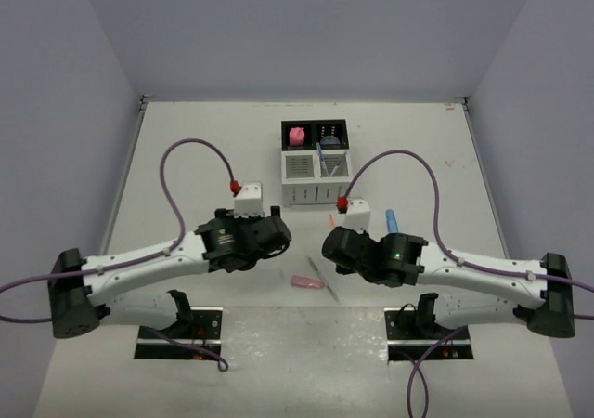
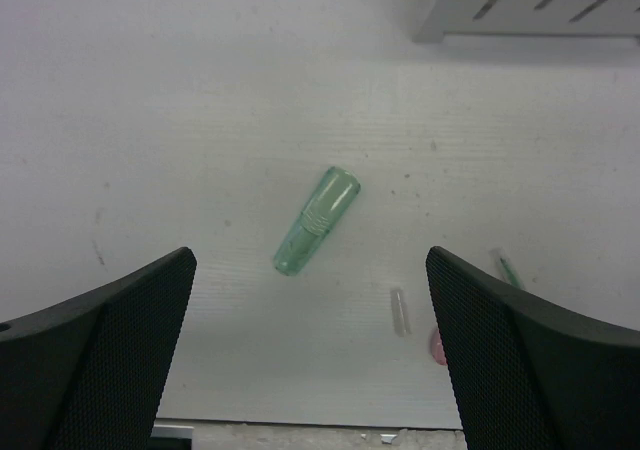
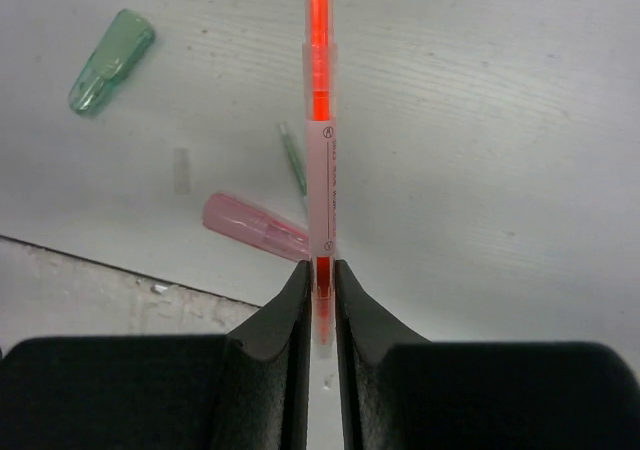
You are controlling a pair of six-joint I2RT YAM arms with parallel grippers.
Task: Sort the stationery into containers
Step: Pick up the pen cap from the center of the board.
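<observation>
My right gripper (image 3: 320, 270) is shut on the tail of a thin orange pen (image 3: 322, 120), which points away from it above the table; the pen also shows in the top view (image 1: 334, 218). My left gripper (image 2: 310, 270) is open and empty, hanging over a stubby green marker (image 2: 316, 220) that lies between and ahead of its fingers. The four-compartment organizer (image 1: 314, 193) stands beyond both grippers. A pink eraser (image 1: 296, 137), a grey-blue puck (image 1: 329, 132) and a blue pen (image 1: 322, 158) are in it. The left arm hides the green marker from the top view.
A pink marker (image 1: 308, 282) and a thin grey pen (image 1: 323, 279) lie near the front between the arms. A blue marker (image 1: 393, 221) lies by the right arm. A small clear cap (image 3: 181, 170) lies near the pink marker.
</observation>
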